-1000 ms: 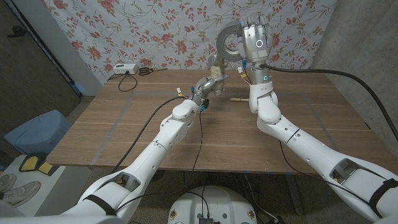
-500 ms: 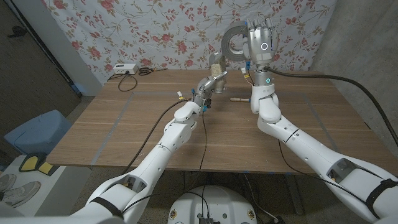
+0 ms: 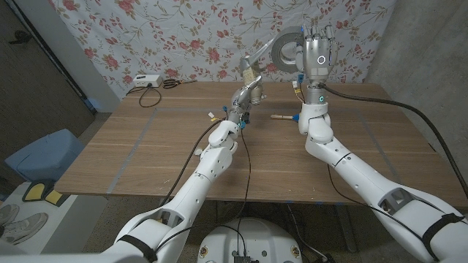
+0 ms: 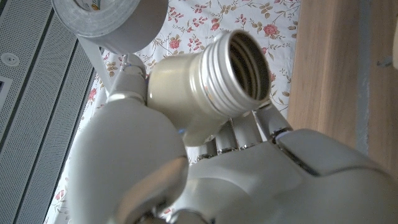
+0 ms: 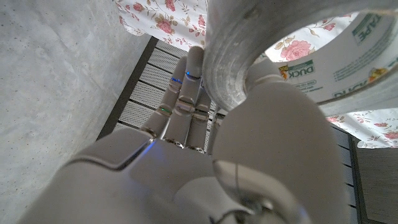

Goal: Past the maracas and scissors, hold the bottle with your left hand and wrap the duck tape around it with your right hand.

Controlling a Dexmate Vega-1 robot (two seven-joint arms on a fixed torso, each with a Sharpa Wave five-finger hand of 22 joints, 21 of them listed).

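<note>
Head view, bottle (image 3: 249, 71) upside down (perhaps tilted), left robot hand (image 3: 247, 95) gripping.

Tape roll core (image 5: 348, 59): the brand "DUCK" in green print on the white inner liner, right wrist view, upper right of the frame.
Smaller print beside it: too small to read.

Head view: the counter (image 3: 146, 153) is seen from above.
Wrist views: each is set close behind its own hand.
Shared: tape roll (image 3: 287, 50), seen in all three.
</note>
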